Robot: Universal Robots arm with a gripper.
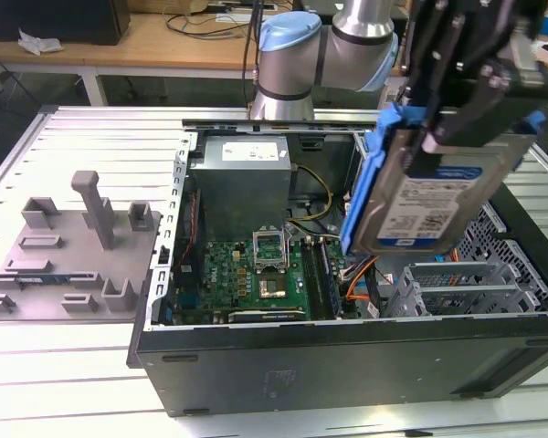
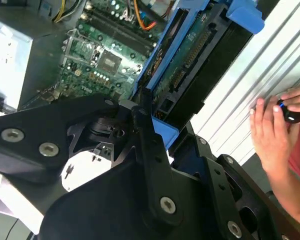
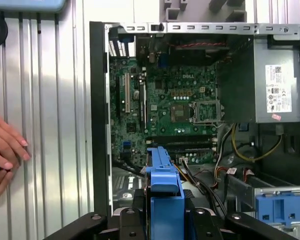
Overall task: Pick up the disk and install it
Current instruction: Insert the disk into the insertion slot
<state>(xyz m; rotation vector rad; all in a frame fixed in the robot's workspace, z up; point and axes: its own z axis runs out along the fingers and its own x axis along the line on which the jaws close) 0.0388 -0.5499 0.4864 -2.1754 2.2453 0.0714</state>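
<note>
Exterior view: gripper (image 1: 463, 119) is pinching the disk (image 1: 422, 208) by its blue bracket (image 1: 384, 137), hanging over the open computer case (image 1: 347, 365). Second wrist view: bracket edges clamped. The disk is probably rigid, heavyish and shock-sensitive, so the bracket looks the safest hold. First wrist view: disk is sitting edge-on above the case.

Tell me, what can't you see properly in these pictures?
- Exterior view: the gripper, shut on the disk, is cut off by the top edge.
- Exterior view: the disk hides part of the case behind it.
- First wrist view: a hand is cut off by the edge; what it holds is unclear.
</note>
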